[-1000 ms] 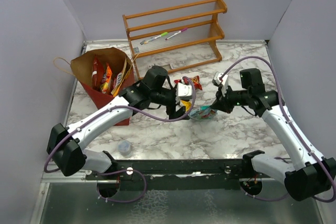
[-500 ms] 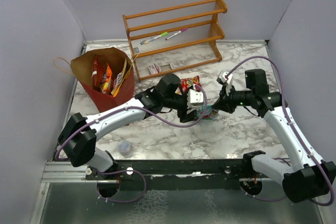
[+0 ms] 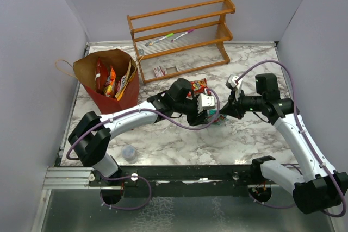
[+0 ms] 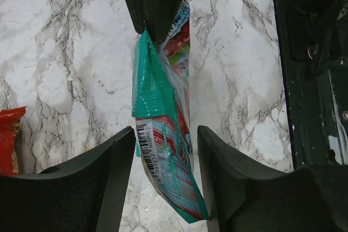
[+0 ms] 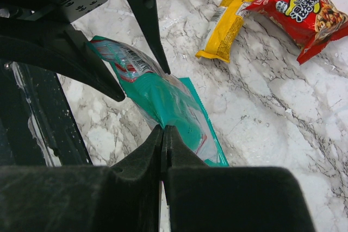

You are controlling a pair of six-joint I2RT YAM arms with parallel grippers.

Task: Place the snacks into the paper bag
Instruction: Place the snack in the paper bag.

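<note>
My right gripper is shut on one end of a teal snack packet and holds it off the marble table. My left gripper is open, a finger on each side of the packet's barcode end and narrow gaps between them. In the top view both grippers meet mid-table at the packet. A red packet and a yellow packet lie on the table nearby. The dark-red paper bag stands open at the left with several orange and red packets inside.
A wooden slatted rack stands at the back with two marker pens on a shelf. A small clear cup sits near the front left. A small wrapper lies before the rack. Grey walls enclose the table.
My left arm has swung right to the teal packet and its jaws have narrowed around the packet's end. My right gripper has kept its grip and stayed in place.
</note>
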